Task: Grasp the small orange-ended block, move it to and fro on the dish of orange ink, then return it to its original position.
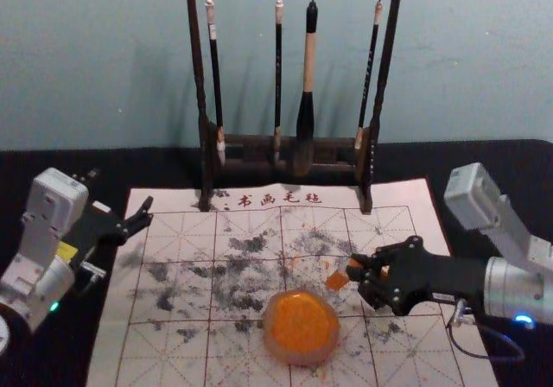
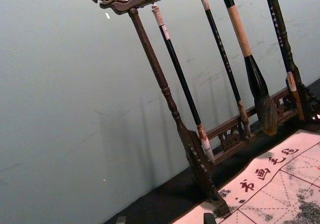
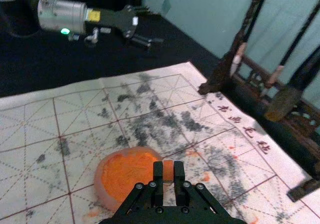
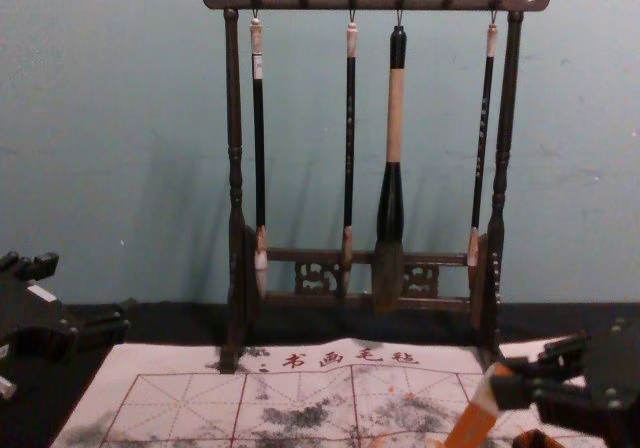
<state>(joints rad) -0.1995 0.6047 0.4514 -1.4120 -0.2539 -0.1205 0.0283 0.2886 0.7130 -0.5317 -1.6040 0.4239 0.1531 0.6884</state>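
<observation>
1. Small orange-ended block (image 4: 470,426): we had it at the lower right of the chest view, tilted, with its pale middle between two orange ends and the lower end slanting towards the view's centre.

2. We had it pinched in the right gripper (image 3: 168,172), one finger (image 3: 158,173) on either side. Gripping high up presumably kept the lower end free to meet the ink and the fingers out of the mess.

3. Our dish (image 1: 301,358) sat low in the centre of the head view, on the mat (image 1: 111,348), with orange ink (image 1: 302,321) spread over its top. The block's lower end was just beyond it, up and to the right, and apart from the ink. That spot suited either a pass over the dish or a return; we could not tell which.

4. We judged that another rub would call for a light, level sweep within the rim; pressing hard might slide the dish or twist the block in the grip.

5. We had the left gripper (image 2: 165,218) idle at the left edge of the head view, spread wide and out of the way.

6. Our brush rack (image 1: 197,67) stood behind, in the upper middle, leaving working room in front.
</observation>
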